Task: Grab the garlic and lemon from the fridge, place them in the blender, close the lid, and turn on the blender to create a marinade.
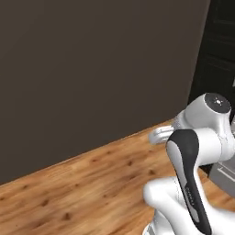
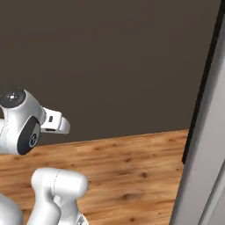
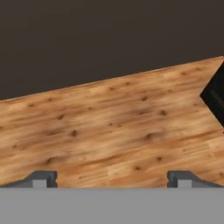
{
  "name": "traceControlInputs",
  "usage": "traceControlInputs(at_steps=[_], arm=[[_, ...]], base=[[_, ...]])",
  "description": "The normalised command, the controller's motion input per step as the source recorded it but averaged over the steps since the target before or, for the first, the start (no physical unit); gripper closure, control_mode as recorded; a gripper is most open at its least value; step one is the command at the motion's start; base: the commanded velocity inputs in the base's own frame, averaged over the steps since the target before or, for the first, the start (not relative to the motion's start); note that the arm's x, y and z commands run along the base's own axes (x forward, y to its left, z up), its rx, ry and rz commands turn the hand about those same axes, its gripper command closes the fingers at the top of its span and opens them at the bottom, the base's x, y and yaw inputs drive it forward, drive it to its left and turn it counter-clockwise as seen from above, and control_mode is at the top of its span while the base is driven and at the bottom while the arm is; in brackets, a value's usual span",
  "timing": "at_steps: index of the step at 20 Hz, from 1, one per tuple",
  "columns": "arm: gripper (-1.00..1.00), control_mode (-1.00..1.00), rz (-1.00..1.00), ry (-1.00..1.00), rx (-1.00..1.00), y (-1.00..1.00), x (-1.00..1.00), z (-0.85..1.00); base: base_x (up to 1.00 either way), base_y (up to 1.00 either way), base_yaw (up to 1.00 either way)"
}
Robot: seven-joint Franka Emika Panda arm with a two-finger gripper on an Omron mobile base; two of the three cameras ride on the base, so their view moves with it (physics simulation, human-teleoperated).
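Wooden floorboards [image 3: 109,127], warm orange-brown with dark knots, are what I'm looking at through the hand view, and they run up to a flat dark brown wall [image 3: 100,39] that fills the upper part of that picture. My pincer [image 3: 111,178] hangs over bare floor with its two dark fingertips [image 3: 41,178] set wide apart, one at each lower corner of the view, and nothing between them. At the right edge of the hand view a black corner [image 3: 215,97] juts in over the boards; I cannot tell what unit it belongs to. From the left base view I see the white arm [image 1: 195,151] folded up at the lower right, its dark-capped joint raised above the floor [image 1: 82,183] and the same brown wall [image 1: 92,69] behind it, with a black cabinet front [image 1: 218,50] standing at the far right and a pale grey panel edge [image 1: 226,173] just below it, beside the arm. From the right base view the arm [image 2: 24,123] sits at the lower left, a short white link pointing toward the wall [image 2: 110,57], and a tall pale grey slab with a black edge, which I take for the fridge [image 2: 204,145], rises along the right side, well apart from the arm.
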Motion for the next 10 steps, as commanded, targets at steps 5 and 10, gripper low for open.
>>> traceControlInputs(at_steps=[5, 10], arm=[[-1.0, 1.0, 0.0, 0.0, 0.0, 0.0, 0.0, 0.0], [-1.0, 1.0, 0.0, 0.0, 0.0, 0.0, 0.0, 0.0]], base=[[0.43, 0.34, -0.75], [0.41, 0.31, -0.88]])
